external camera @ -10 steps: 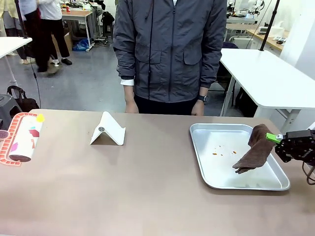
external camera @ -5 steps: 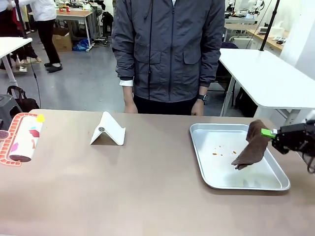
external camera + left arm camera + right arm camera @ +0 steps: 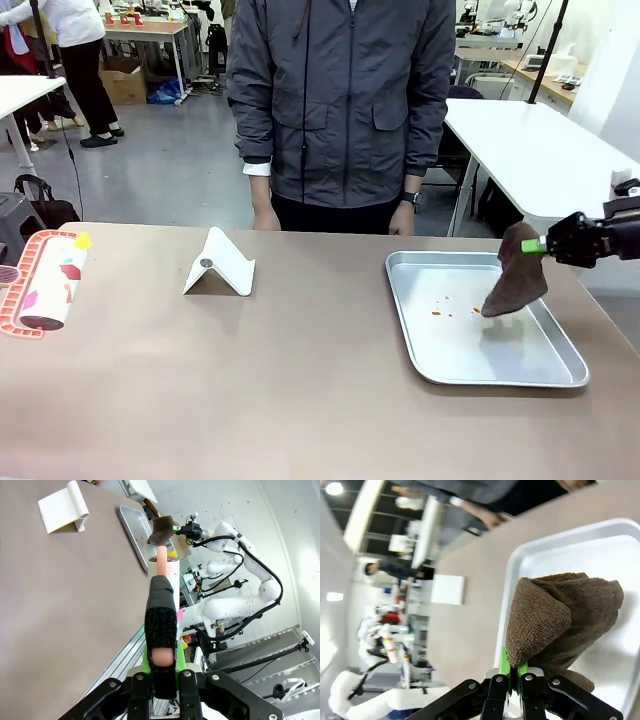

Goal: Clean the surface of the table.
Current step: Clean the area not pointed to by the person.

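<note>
The brownish table [image 3: 250,380] spreads across the front view. At its right end my right gripper [image 3: 545,245] is shut on the top of a brown cloth [image 3: 515,278], which hangs just above a metal tray [image 3: 455,372]. In the right wrist view the green pads [image 3: 506,666] pinch the cloth [image 3: 560,615] over the tray [image 3: 545,550]. My left gripper [image 3: 163,600] is shut on the pink handle of a lint roller [image 3: 165,567], held out above the table [image 3: 65,590]. That roller [image 3: 45,280] sits at the table's far left in the front view.
A few orange crumbs [image 3: 440,312] lie in the tray. A folded white stand [image 3: 220,265] sits left of centre. A person in a grey jacket stands at the far edge, hands [image 3: 265,215] by the tabletop. White tables stand behind, to the right.
My right gripper has moved level towards the table's far edge, carrying the brown cloth, which hangs free. The roller has not moved.
</note>
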